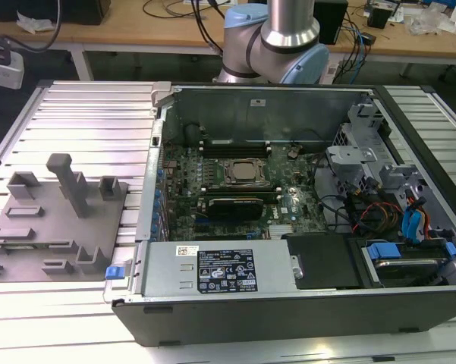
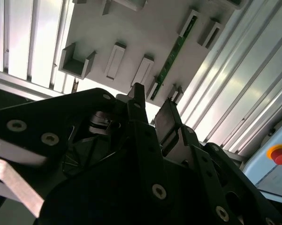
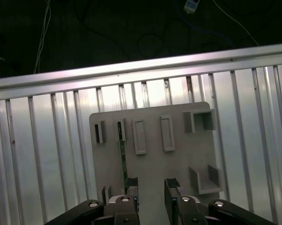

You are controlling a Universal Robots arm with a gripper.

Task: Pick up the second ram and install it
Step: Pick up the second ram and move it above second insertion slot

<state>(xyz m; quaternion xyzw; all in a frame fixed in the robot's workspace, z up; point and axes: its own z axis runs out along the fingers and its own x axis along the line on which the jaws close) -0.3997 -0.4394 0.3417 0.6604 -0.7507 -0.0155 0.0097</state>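
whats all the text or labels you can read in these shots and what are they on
Nothing reads clearly:
black label on the power supply: print too small to read
white sticker beside that label: blurred, unreadable
second ram on the grey holder tray: no legible print
red button: no word or sign visible

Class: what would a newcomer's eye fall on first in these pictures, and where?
The open computer case sits at the exterior view's middle and right, its motherboard bare. At that view's left a grey holder tray lies on the slatted table. In both wrist views the open gripper hangs above that tray, close to the slim green ram in it.
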